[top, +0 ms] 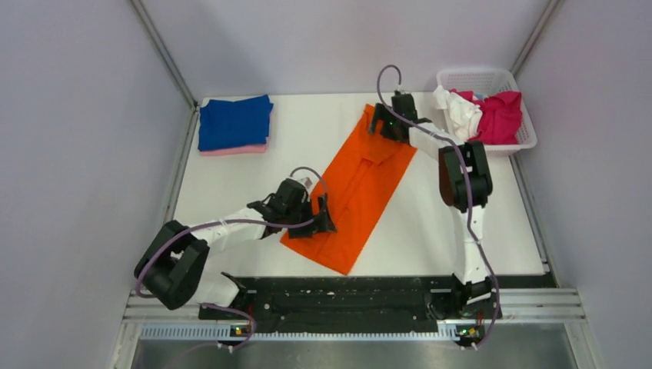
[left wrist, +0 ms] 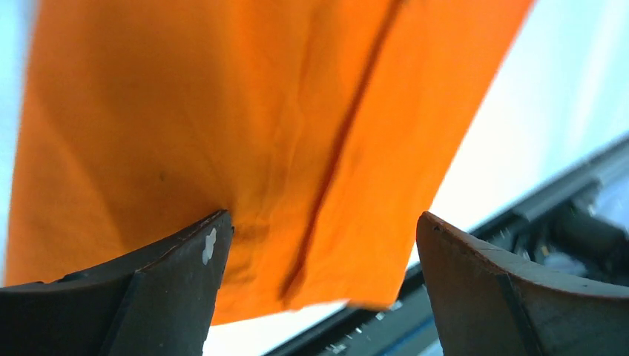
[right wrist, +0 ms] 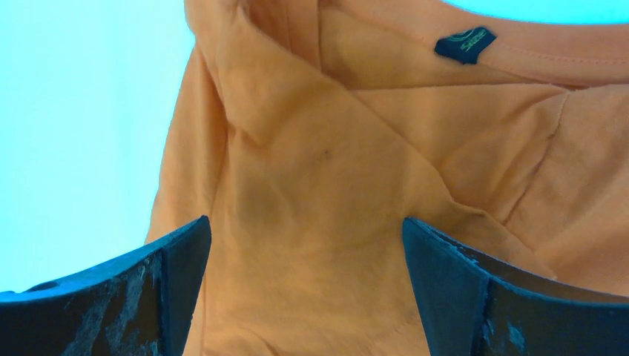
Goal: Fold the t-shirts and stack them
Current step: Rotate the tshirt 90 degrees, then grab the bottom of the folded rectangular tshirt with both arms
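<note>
The white counter point(top: 231, 201) sits inside pale grey walls, with a black rail point(top: 346, 296) along its near edge carrying both arm bases.

Nearest, the left end effector point(left wrist: 323, 215) is over the near left edge of the orange t-shirt point(top: 361, 192). Its fingers are spread wide with cloth showing between them, and nothing is pinched.

The orange t-shirt is folded lengthwise into a long strip. It lies flat and diagonal on the counter, running from near centre up toward the far right.

At its far end the right end effector point(right wrist: 305, 219) is over the collar region, fingers likewise spread apart. A small dark label point(right wrist: 465, 44) shows on the neckline just beyond them. Whether either end effector touches the fabric cannot be told.

In the far left corner a folded royal blue t-shirt point(top: 234, 121) rests on a folded pale pink t-shirt point(top: 234, 149).

At the far right a white lattice basket point(top: 480, 79) holds a crumpled white t-shirt point(top: 459, 113) and a magenta t-shirt point(top: 501, 117).
</note>
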Robot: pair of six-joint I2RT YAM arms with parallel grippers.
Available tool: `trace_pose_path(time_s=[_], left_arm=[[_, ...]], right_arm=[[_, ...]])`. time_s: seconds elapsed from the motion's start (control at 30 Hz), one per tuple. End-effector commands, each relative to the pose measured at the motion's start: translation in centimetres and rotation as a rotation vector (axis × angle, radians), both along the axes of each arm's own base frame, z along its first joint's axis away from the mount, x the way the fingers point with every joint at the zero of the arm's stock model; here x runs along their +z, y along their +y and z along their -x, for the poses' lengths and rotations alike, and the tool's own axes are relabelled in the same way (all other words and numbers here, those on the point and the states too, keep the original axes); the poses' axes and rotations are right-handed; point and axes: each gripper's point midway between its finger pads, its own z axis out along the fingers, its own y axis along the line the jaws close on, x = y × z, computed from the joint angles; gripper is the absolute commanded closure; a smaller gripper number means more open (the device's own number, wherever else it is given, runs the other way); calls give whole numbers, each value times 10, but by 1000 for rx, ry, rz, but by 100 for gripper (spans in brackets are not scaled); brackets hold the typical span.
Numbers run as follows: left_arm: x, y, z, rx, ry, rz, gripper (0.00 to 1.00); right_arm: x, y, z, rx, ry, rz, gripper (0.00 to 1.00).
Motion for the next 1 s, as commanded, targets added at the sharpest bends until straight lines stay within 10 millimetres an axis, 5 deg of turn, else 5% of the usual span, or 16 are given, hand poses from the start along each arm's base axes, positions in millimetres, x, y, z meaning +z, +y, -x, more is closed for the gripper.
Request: trace_pose_path(time_s=[0.0,0.07,0.13,0.27,0.37,0.47,0.57,0.7,0.83,0.97], left_arm=[[-24,-37,68,-146,216,79,1],[-25,-60,74,-216,227,100,1],[-17,-79,77,-302,209,93,1],[14,-100,63,-378,87,79,1],[32,-93,61,-384,24,68,1],[42,-70,62,-334,-13,0,1],[40,-38,63,-264,-48,-87,1],[27,0,68,-172,-47,-182,1],[15,11,74,-136,-37,-164,9],[-1,5,74,-139,-45,-114,20]], right_arm=[[-31,58,-24,323,29,-106,1],[-31,77,-40,392,1,-141,1],[-10,90,-57,437,-65,-143,1],[70,94,-79,454,-221,-113,1],[142,79,-80,414,-338,-42,1],[182,53,-53,336,-333,22,1],[160,28,11,250,-200,46,1],[117,9,128,151,-56,28,1],[62,15,239,199,86,9,2],[36,17,310,208,202,-73,7]])
